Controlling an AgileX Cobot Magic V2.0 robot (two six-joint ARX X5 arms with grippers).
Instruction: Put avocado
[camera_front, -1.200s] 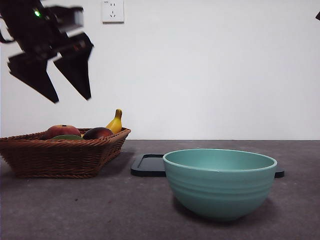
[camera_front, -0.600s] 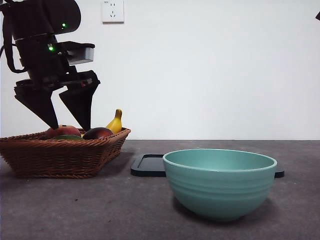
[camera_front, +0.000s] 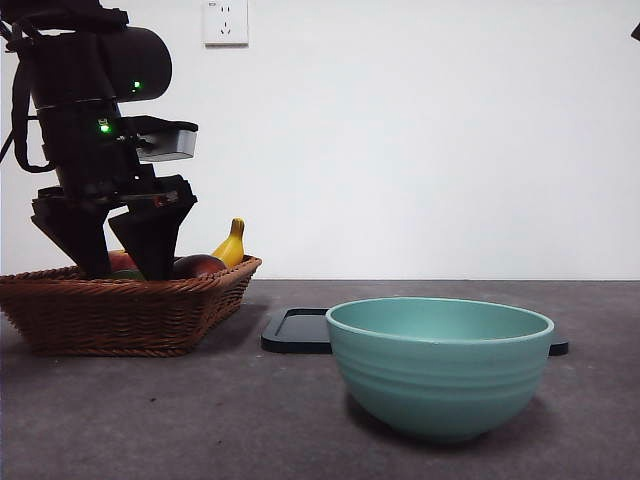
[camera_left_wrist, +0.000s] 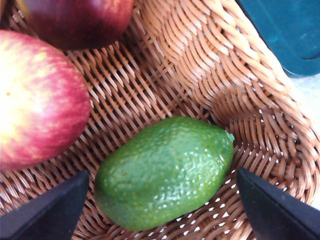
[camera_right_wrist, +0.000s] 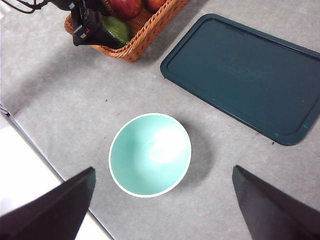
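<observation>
Front view: the left gripper (camera_front: 112, 262) reaches down into the wicker basket (camera_front: 120, 310) at the table's left, its jaws spread and their tips below the rim; a banana (camera_front: 231, 246) and a maroon fruit (camera_front: 199, 266) show above the rim; a teal bowl (camera_front: 440, 365) stands near, with a dark tray (camera_front: 296, 331) behind it.

Left wrist view: the avocado (camera_left_wrist: 165, 170) lies in a corner of the basket (camera_left_wrist: 200, 65), between the spread jaws and touching neither; a red apple (camera_left_wrist: 40, 100) lies just beside it.

Right wrist view: the right gripper (camera_right_wrist: 162, 210) hangs high to the right of the bowl (camera_right_wrist: 150, 154), jaws wide apart; the tray (camera_right_wrist: 245, 75) lies beside the basket (camera_right_wrist: 140, 40).
</observation>
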